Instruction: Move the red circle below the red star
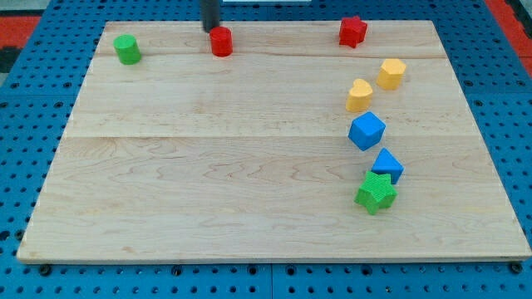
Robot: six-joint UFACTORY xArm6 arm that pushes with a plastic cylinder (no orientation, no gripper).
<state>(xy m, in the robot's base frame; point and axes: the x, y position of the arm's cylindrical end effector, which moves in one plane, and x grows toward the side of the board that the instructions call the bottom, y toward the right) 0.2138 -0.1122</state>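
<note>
1. Camera view: a pale wooden board (249, 166) lies on a blue pegboard surface (33, 149), with eight small coloured blocks spread over it
2. The dark rod comes down from the view's top edge; my tip (211, 30) sits at the board's far edge, just above and slightly left of the red circle (220, 41), close enough that contact cannot be ruled in or out
3. The arm carries no claw, only the rod, so there is nothing to read as open, closed or gripping
4. The red circle stands near the view's top, left of centre, well apart from the red star (352, 31), which sits near the top at the view's right, at about the same height
5. A green cylinder (127, 49) stands alone near the view's top-left corner
6. Down the view's right side runs a loose column: a yellow hexagon (391, 73), then a yellow heart (359, 95) just below and to its left
7. Beneath them sits a blue cube-like block (366, 130), then a smaller blue block (387, 165) whose shape is hard to make out
8. A green star (376, 192) touches that lower blue block at the bottom of the column
</note>
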